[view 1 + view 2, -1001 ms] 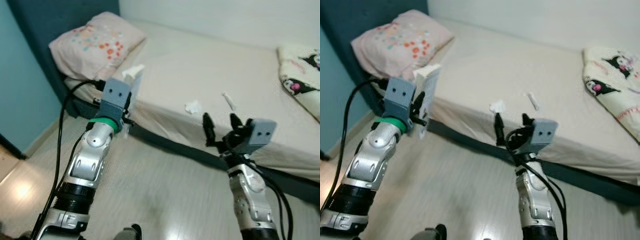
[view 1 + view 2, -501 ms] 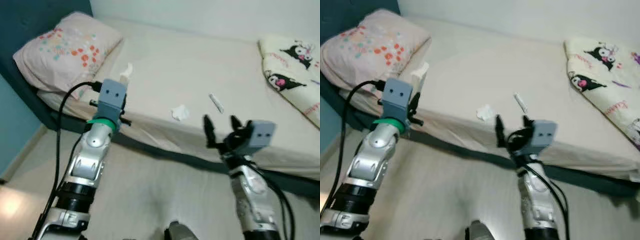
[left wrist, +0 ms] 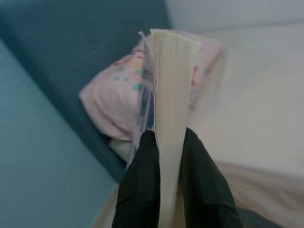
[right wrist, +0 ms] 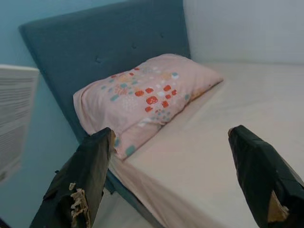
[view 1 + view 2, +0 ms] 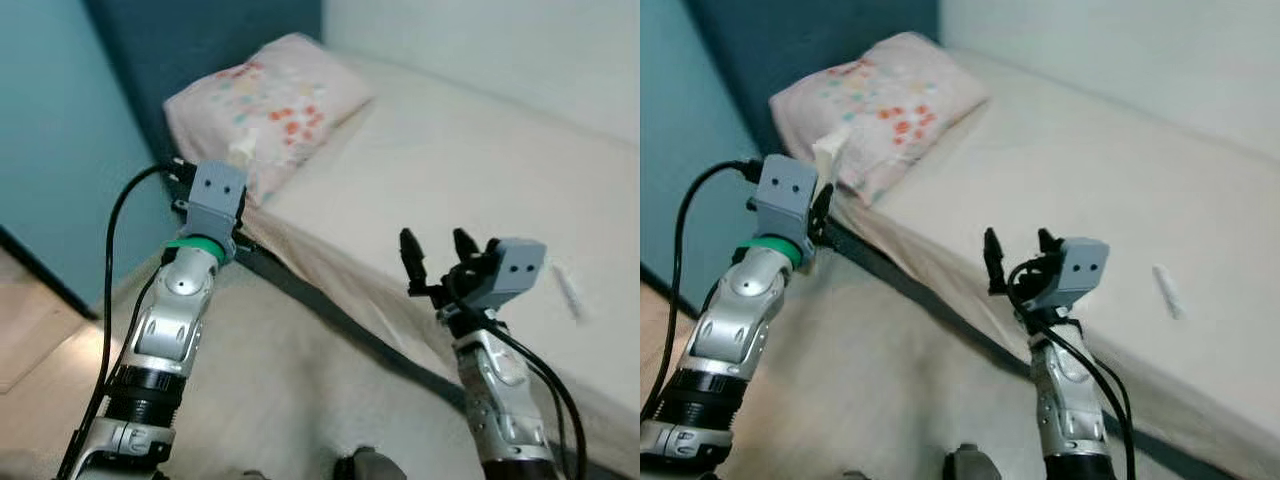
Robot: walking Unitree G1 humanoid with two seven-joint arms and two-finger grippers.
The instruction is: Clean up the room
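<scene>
My left gripper (image 3: 166, 137) is shut on a thick book (image 3: 171, 90) with cream page edges, held upright at the bed's corner, just in front of the pillow. The book's top (image 5: 830, 152) pokes up above the grey wrist housing. My right gripper (image 5: 432, 243) is open and holds nothing, raised over the bed's side edge; its black fingers (image 4: 90, 166) stand wide apart. A small white stick-like scrap (image 5: 1166, 290) lies on the sheet to the right of that gripper.
A pink flowered pillow (image 5: 270, 95) rests against a dark blue headboard (image 4: 109, 42) on the cream bed (image 5: 470, 170). A teal wall (image 5: 50, 150) stands at the left. Pale floor (image 5: 280, 400) runs along the bed's dark base.
The whole view has swung left toward the pillow and headboard, so the patterned blanket and crumpled scrap have left the picture. Both arms keep their pose; the book stays gripped.
</scene>
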